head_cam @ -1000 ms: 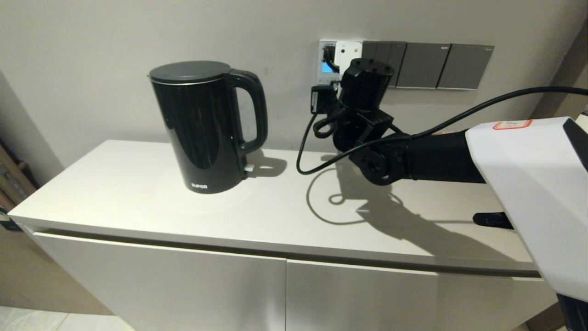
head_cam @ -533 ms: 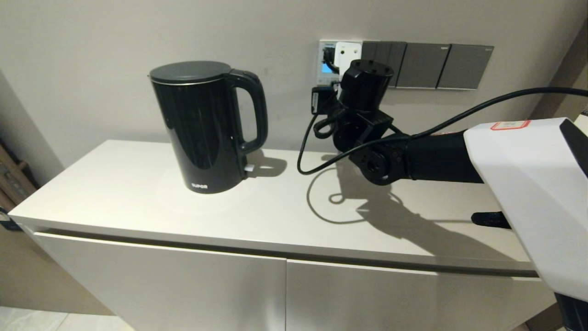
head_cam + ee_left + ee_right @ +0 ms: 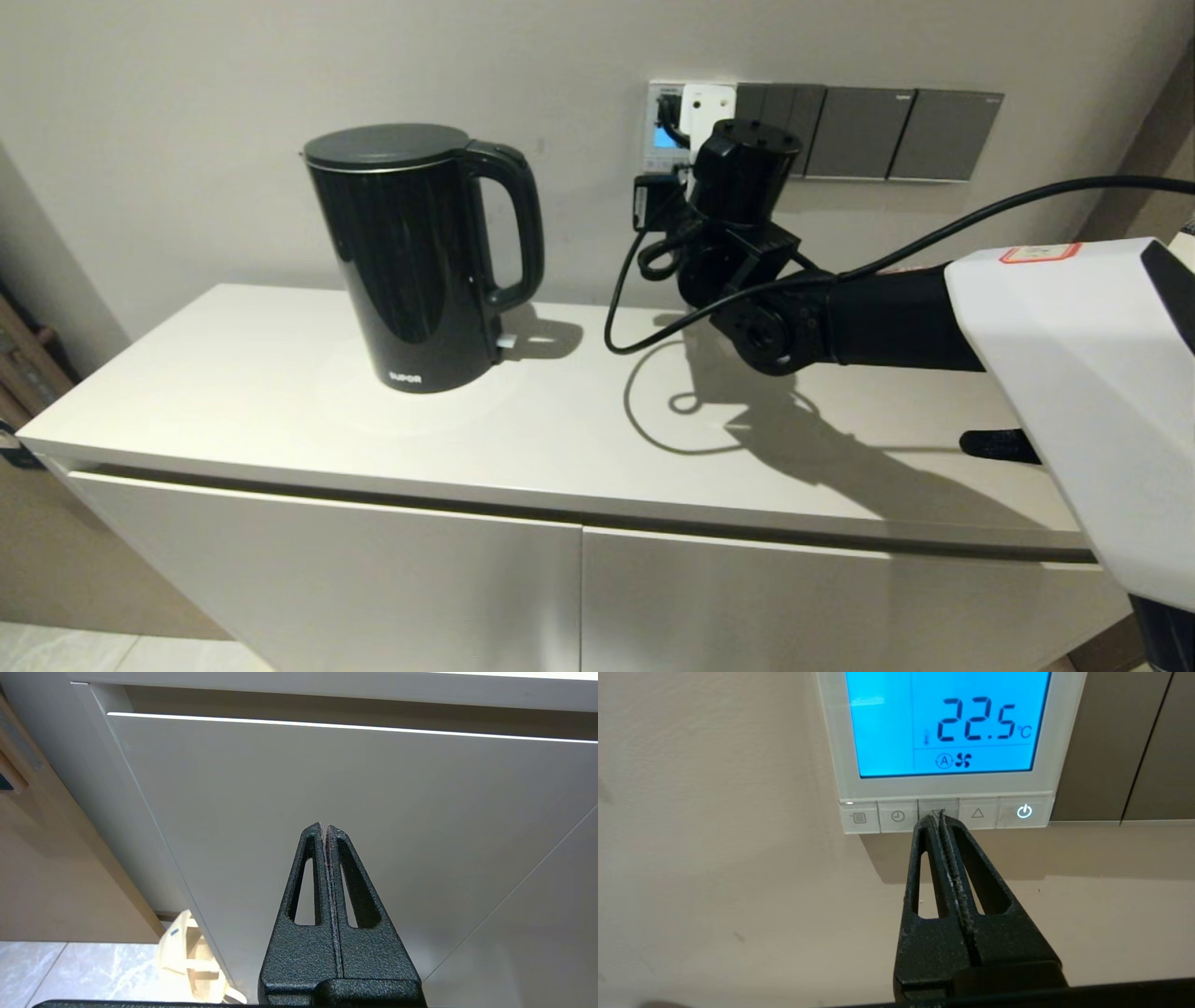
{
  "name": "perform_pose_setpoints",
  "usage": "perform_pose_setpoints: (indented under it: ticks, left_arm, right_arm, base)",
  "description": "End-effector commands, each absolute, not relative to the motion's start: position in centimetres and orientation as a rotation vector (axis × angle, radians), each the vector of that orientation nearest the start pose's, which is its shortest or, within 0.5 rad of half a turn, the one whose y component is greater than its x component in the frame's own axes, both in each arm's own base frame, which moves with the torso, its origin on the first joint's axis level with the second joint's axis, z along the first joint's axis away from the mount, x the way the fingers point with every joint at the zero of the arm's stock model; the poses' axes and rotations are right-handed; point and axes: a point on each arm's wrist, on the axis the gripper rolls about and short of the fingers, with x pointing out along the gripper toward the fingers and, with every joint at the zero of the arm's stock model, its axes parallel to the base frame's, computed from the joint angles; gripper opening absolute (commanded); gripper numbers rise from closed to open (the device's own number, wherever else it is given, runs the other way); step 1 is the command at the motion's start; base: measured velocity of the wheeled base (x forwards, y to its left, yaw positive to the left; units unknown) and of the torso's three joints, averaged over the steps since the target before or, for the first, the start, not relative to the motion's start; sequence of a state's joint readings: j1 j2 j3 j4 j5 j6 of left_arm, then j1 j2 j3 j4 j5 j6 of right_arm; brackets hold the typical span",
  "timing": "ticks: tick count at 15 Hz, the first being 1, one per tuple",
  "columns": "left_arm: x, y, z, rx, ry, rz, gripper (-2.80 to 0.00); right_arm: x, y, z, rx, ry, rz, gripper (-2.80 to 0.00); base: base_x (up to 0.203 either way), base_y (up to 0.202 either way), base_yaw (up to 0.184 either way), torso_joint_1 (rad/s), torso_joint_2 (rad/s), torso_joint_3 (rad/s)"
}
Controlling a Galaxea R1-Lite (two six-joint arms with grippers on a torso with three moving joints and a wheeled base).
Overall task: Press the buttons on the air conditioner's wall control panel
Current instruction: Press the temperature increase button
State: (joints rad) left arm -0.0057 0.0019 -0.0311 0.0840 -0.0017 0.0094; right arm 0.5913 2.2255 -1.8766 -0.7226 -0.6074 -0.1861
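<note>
A: Where is the right gripper (image 3: 937, 816) resting?

B: Its black fingers are pressed together, the tips lying on the middle one of the pale grey-white buttons (image 3: 937, 812), the down-triangle key, along the lower edge of the small square white plastic wall control panel (image 3: 831, 742), whose blue screen is showing 22.5 °C.

A: And the surroundings?

B: A black electric kettle (image 3: 415, 257) is standing on the white cabinet top (image 3: 280, 392); dark grey switch plates (image 3: 896, 133) are adjoining the panel. The left gripper (image 3: 325, 830), fingers closed, is hanging before the cabinet door (image 3: 420, 812).

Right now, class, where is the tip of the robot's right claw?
In the right wrist view, the shut right claw is at the down-arrow button, the middle of five under the wall control panel's blue screen.
</note>
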Motion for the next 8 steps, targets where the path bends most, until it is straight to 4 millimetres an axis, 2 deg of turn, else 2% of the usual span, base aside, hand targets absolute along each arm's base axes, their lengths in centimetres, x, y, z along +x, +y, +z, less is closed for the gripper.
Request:
perform_pose_setpoints:
  ticks: [1,8]
  left_arm:
    - [-2.52,0.01,7.53,0.009,0.055,-0.008,-2.8]
    - [-2.53,0.01,7.58,0.009,0.054,-0.008,-2.8]
  right_arm:
    - [38.89,25.03,28.64,0.031,-0.309,-0.041,-2.8]
    - [38.4,24.94,28.84,0.028,-0.307,-0.037,-2.8]
  base:
    - [0.0,0.0,0.0,0.0,0.0,0.0]
    - [0.0,0.0,0.0,0.0,0.0,0.0]
